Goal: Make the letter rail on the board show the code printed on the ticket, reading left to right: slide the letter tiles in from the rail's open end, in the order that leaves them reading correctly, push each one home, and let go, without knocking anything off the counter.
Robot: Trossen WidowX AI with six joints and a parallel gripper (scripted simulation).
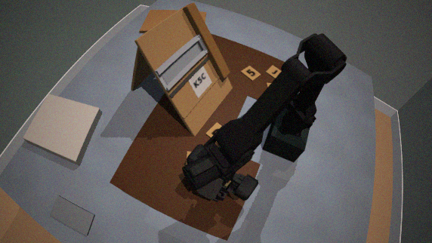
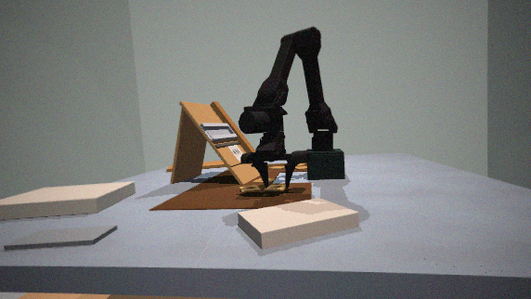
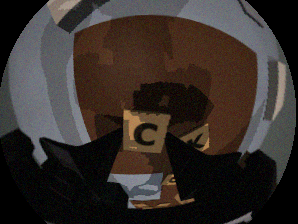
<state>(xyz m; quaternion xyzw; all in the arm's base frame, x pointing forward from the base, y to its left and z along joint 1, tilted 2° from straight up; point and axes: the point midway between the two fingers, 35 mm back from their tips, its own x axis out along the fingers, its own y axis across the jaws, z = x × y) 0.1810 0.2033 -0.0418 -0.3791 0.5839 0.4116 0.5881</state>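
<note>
1. As the black gripper reaches low at the brown mat, its fingers are clamped on the C tile, letter facing the wrist camera.
2. Just beside it, the K tile lies tilted in the wrist view, partly hidden by a finger.
3. Farther along the mat, the 5 tile lies face up near a partly covered tile.
4. Above the mat leans the wooden board, carrying the gray letter rail.
5. Below the rail, the white ticket reads K5C.
6. Well apart from the board, a pale slab and a thin gray plate rest on the blue-gray counter.
</note>
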